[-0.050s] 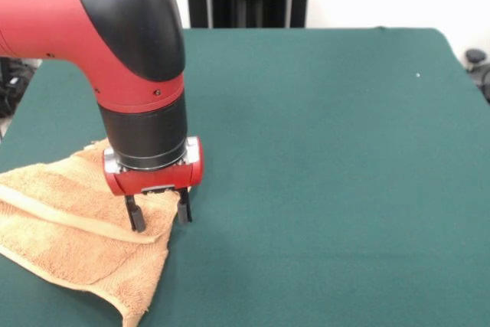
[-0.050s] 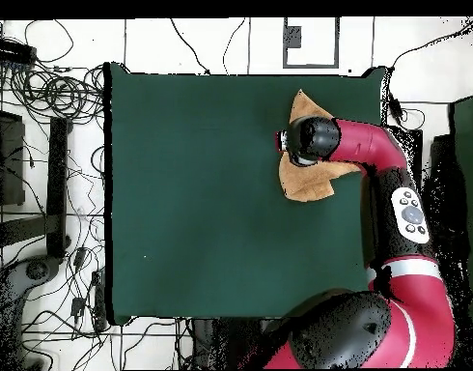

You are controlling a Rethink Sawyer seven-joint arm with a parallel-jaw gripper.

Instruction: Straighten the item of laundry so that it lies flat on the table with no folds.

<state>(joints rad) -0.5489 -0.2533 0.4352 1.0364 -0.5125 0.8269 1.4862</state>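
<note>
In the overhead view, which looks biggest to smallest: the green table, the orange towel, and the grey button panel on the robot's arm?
1. The green table, by far the largest.
2. The orange towel, partly hidden under the arm, so its full extent cannot be seen.
3. The grey button panel, smallest, even though the arm is nearer the camera than the table.

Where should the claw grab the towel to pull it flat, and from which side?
Probably the folded-over edge right under the claw, whose fingers are open. The towel lies doubled near the table corner, its top layer ending at that edge beside open green felt. Come straight down from above, pinch only the top layer there, then draw it toward the bare felt.
</note>
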